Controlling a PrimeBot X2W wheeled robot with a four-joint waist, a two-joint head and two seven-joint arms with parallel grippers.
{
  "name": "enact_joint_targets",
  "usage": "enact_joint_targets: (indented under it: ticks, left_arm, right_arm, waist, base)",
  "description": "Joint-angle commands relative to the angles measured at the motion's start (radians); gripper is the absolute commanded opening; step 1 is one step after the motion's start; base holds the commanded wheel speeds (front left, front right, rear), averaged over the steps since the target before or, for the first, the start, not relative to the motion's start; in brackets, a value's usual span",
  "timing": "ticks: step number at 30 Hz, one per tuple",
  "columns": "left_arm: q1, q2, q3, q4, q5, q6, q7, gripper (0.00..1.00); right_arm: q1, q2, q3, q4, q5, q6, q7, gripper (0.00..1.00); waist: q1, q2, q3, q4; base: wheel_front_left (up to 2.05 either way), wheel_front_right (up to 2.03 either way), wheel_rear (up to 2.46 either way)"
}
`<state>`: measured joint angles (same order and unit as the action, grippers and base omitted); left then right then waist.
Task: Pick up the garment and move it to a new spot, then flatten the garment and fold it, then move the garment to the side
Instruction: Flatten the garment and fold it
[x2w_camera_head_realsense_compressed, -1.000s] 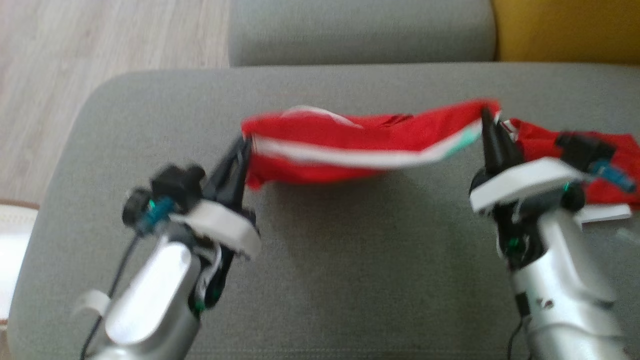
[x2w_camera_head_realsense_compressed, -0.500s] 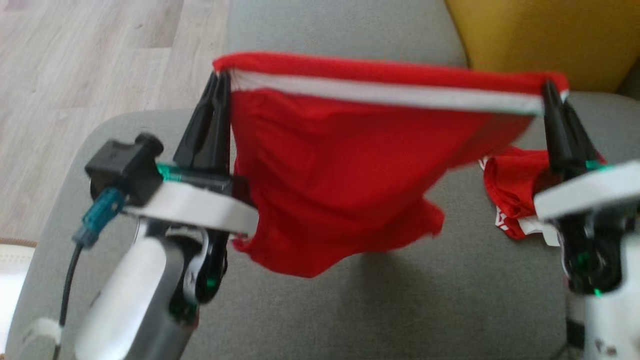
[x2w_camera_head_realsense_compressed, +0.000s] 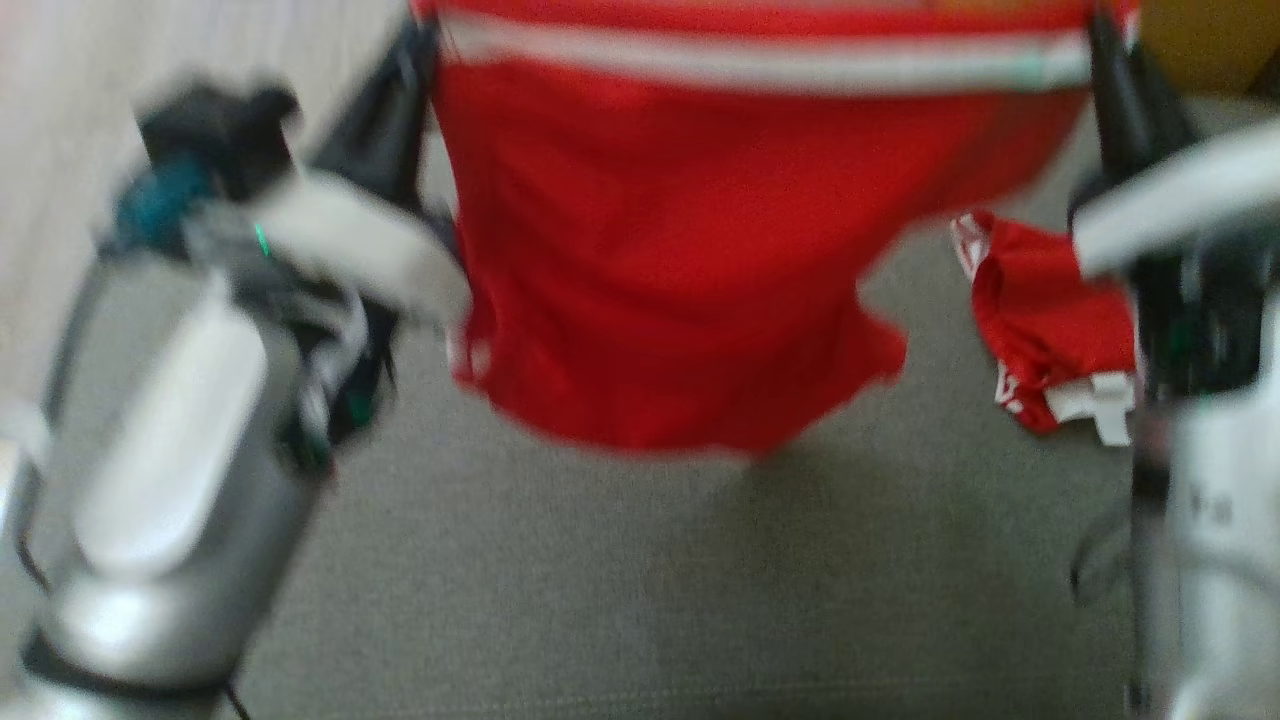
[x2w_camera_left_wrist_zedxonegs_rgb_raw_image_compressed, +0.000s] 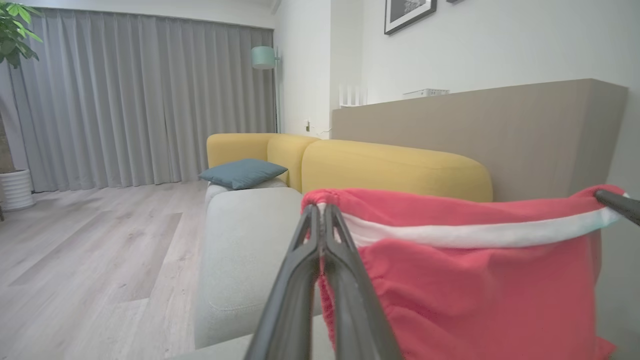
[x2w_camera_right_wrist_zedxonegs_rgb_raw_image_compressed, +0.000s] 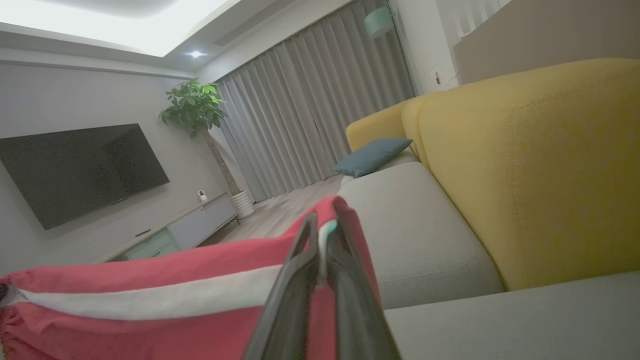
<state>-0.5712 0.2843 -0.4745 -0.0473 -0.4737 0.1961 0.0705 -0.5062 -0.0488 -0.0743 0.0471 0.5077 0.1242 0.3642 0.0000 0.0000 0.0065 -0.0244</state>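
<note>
My left claw (x2w_camera_left_wrist_zedxonegs_rgb_raw_image_compressed: 320, 212) and right claw (x2w_camera_right_wrist_zedxonegs_rgb_raw_image_compressed: 322, 226) pinch the garment (x2w_camera_head_realsense_compressed: 680, 250) taut above the seat (x2w_camera_head_realsense_compressed: 600, 580); laying down, flattening, folding remain.

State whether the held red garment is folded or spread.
Spread: the garment hangs loose, its waistband pulled taut between left gripper and right gripper, both shut on it.

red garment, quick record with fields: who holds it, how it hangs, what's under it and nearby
item: red garment with a white band along its top edge
left side: left gripper shut on the band's end
right side: right gripper shut on the band's end
state: stretched between both grippers, lower part hanging loose over the gray cushion
nearby: second red cloth crumpled on the cushion
</note>
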Motion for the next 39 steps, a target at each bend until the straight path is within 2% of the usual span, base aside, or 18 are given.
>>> enact_joint_targets:
  ticks: [1,5,7,9,10,15,16,22,27,39]
  left_arm:
    - [-0.151,0.035,0.063,0.033,-0.003,-0.021,0.005,0.00]
    - [-0.382,0.033,0.088,0.241,0.010,-0.079,-0.033,0.00]
    - [-0.498,0.029,0.096,0.346,0.022,-0.106,-0.070,0.00]
    - [-0.605,0.019,0.111,0.447,0.031,-0.115,-0.115,0.00]
    - [-0.605,0.019,0.111,0.447,0.031,-0.115,-0.115,0.00]
    - [-0.784,-0.022,0.141,0.643,0.028,-0.140,-0.254,0.00]
    - [-0.812,-0.042,0.142,0.701,0.025,-0.156,-0.289,0.00]
    - [-0.767,-0.100,0.125,0.824,0.019,-0.209,-0.326,0.00]
    - [-0.651,-0.133,0.109,0.864,0.031,-0.248,-0.331,0.00]
    - [-0.245,-0.139,0.080,0.808,0.085,-0.304,-0.332,0.00]
  right_arm:
    - [-0.159,-0.002,0.033,0.027,-0.022,0.007,-0.004,0.00]
    - [-0.437,-0.002,0.070,0.246,-0.105,0.007,-0.062,0.00]
    - [-0.576,-0.002,0.080,0.368,-0.137,0.007,-0.121,0.00]
    - [-0.704,-0.002,0.078,0.483,-0.165,0.007,-0.201,0.00]
    - [-0.704,-0.002,0.078,0.483,-0.165,0.007,-0.201,0.00]
    - [-0.922,-0.001,0.083,0.712,-0.179,0.007,-0.412,0.00]
    - [-0.956,-0.001,0.091,0.789,-0.163,0.007,-0.466,0.00]
    - [-0.926,-0.001,0.131,0.990,-0.098,0.007,-0.526,0.00]
    - [-0.825,-0.001,0.205,1.097,-0.046,0.007,-0.516,0.00]
    - [-0.540,-0.018,0.409,1.129,0.033,0.007,-0.393,0.00]
  waist:
    - [0.0000,0.0000,0.108,-0.016]
    - [0.0000,0.0000,0.224,-0.024]
    - [0.0000,0.0000,0.262,-0.027]
    - [0.0000,0.0000,0.290,-0.026]
    - [0.0000,0.0000,0.290,-0.026]
    - [0.0000,0.0000,0.329,-0.017]
    - [0.0000,0.0000,0.338,-0.010]
    - [0.0000,0.0000,0.369,0.008]
    - [0.0000,0.0000,0.373,0.022]
    - [0.0000,0.0000,0.244,0.035]
  base:
    - [0.00,0.00,0.00]
    - [0.00,0.00,0.00]
    - [0.00,0.00,0.00]
    - [0.00,0.00,0.00]
    - [0.00,0.00,0.00]
    - [0.00,0.00,0.00]
    - [0.00,0.00,0.00]
    - [0.00,0.00,0.00]
    - [0.00,0.00,0.00]
    - [0.00,0.00,0.00]
